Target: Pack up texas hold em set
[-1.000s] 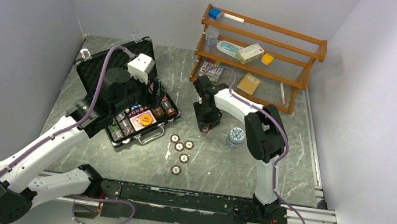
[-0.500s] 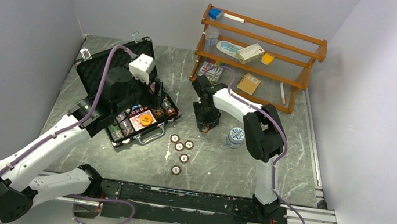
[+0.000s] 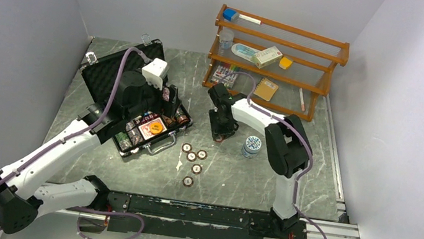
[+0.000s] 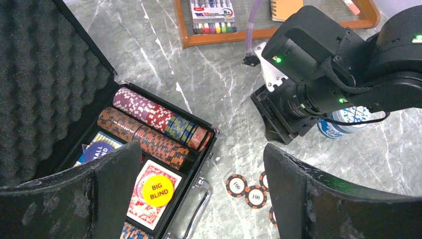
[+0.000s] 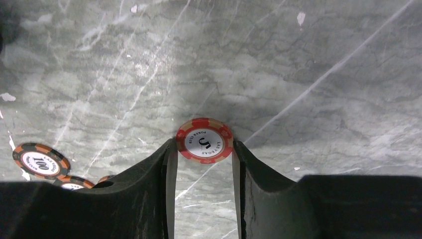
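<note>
The black case lies open at the left, foam lid up. It holds rows of chips and the red-backed card deck with a yellow-orange "BIG BLIND" disc on top. My left gripper hovers above the case's right end, open and empty. My right gripper points down at the table right of the case, shut on a red "5" chip held edgewise between its fingertips. Several brown "100" chips lie loose in front of the case.
A round blue-white container stands right of my right gripper. The wooden shelf with boxes, a notebook and a marker set stands at the back. Grey walls close in on the left, back and right.
My left arm has barely moved above the case. My right gripper has barely moved.
</note>
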{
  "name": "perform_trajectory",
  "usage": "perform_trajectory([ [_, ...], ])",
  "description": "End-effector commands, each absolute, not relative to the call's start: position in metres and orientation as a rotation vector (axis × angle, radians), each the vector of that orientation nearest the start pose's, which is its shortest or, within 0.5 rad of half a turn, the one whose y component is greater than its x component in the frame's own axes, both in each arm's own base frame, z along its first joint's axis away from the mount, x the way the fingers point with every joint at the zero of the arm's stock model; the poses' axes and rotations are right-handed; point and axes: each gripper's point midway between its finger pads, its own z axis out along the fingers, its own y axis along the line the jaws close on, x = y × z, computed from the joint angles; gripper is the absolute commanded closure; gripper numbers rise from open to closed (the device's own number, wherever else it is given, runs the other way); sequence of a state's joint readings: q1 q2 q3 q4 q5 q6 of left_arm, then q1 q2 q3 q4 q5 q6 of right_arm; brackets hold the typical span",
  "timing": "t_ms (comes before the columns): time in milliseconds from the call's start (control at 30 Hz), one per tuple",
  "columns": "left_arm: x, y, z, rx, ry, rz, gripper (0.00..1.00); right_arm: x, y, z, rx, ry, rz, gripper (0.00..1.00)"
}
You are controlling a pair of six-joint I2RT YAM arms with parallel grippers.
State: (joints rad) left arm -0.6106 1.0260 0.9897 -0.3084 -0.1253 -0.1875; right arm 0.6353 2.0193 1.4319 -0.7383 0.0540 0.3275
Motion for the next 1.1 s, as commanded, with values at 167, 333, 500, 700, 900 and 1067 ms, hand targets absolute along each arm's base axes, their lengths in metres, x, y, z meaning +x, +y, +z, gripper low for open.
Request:
perform_trajectory([
  [167, 0.298, -0.214, 0.239, 0.367, 1.985, -0.509, 0.08, 0.315, 0.248, 0.057, -0.343, 2.735, 0.261, 0.62],
  [333, 0.295, -0.222, 0.218, 0.318, 2.049, -0.575, 0.10, 0.310, 0.253, 0.066, -0.316, 2.703, 0.344, 0.61],
  [500, 0.288, -0.225, 0.196, 0.213, 2.104, -0.643, 0.13, 0.308, 0.261, 0.067, -0.306, 2.685, 0.412, 0.58],
  [700, 0.298, -0.194, 0.210, 0.027, 2.066, -0.495, 0.13, 0.308, 0.281, 0.052, -0.425, 2.700, 0.348, 0.48],
  [900, 0.302, -0.155, 0.246, -0.133, 1.941, -0.362, 0.11, 0.305, 0.325, 0.044, -0.537, 2.648, 0.349, 0.32],
  [1067, 0.299, -0.143, 0.262, -0.143, 1.884, -0.339, 0.10, 0.306, 0.353, 0.045, -0.649, 2.572, 0.342, 0.28],
])
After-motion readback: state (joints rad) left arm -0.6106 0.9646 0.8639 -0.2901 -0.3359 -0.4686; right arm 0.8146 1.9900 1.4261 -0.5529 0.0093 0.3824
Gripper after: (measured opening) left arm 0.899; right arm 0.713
